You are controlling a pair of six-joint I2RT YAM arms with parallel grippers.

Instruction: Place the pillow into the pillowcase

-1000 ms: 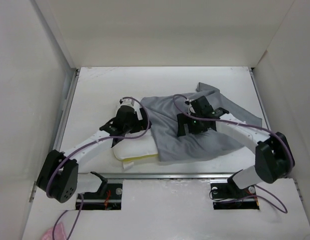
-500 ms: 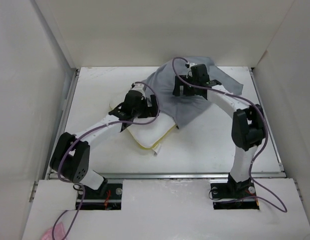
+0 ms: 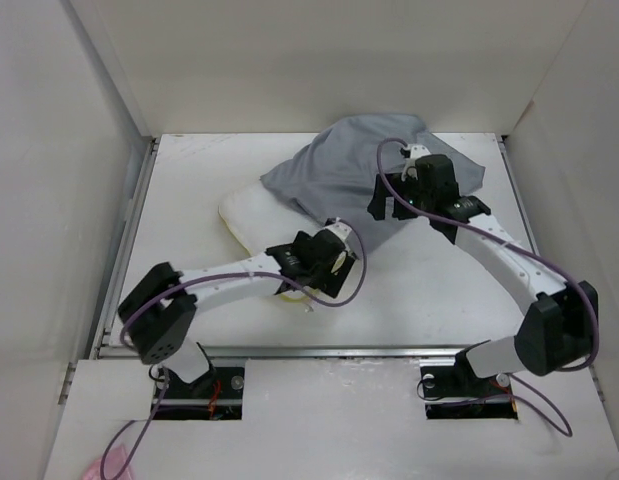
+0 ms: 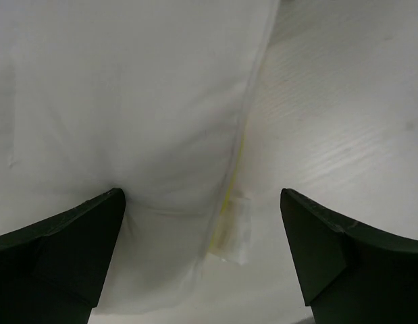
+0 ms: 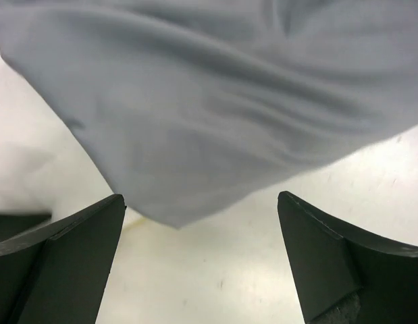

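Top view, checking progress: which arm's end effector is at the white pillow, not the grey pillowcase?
The left end effector, open astride the pillow's yellow edge; the right end effector faces the grey pillowcase.

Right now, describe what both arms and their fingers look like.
The left arm and right arm match: slim white links between chunky black joints, black at the wrist. A thin purple cable loops loosely along each. The fingers are dark, plain wedges with no markings that show.
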